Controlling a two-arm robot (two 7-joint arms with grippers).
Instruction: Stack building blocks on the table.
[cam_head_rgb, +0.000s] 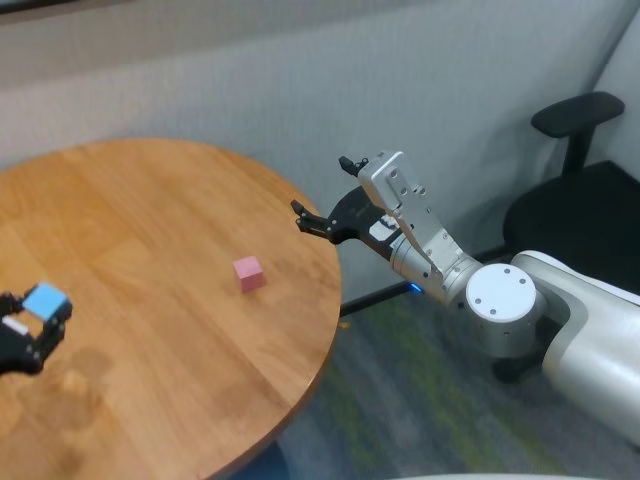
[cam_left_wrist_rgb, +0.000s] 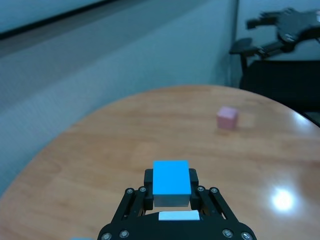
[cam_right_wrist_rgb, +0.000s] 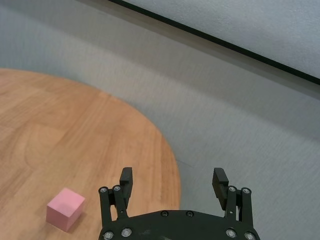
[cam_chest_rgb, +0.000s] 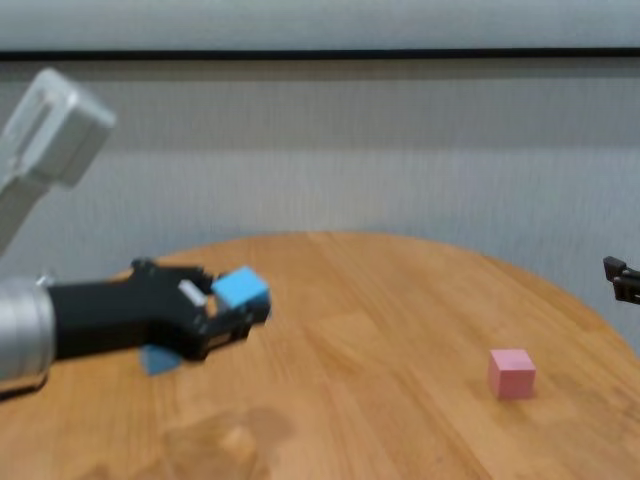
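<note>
My left gripper (cam_head_rgb: 36, 314) is shut on a light blue building block (cam_head_rgb: 45, 298) at the left side of the round wooden table (cam_head_rgb: 170, 200). It holds the block a little above the wood, and the block (cam_left_wrist_rgb: 171, 177) sits between the fingers (cam_chest_rgb: 228, 305). Part of a second blue block (cam_chest_rgb: 158, 358) shows on the table behind that gripper. A pink block (cam_head_rgb: 248, 272) lies alone toward the table's right side, also seen as the pink block (cam_right_wrist_rgb: 65, 209). Just off the table's right edge, my right gripper (cam_head_rgb: 322, 187) hovers open and empty.
A black office chair (cam_head_rgb: 575, 120) stands on the floor at the far right, behind my right arm. A grey wall runs behind the table. The table's curved right edge (cam_head_rgb: 335, 300) lies between the pink block and my right gripper.
</note>
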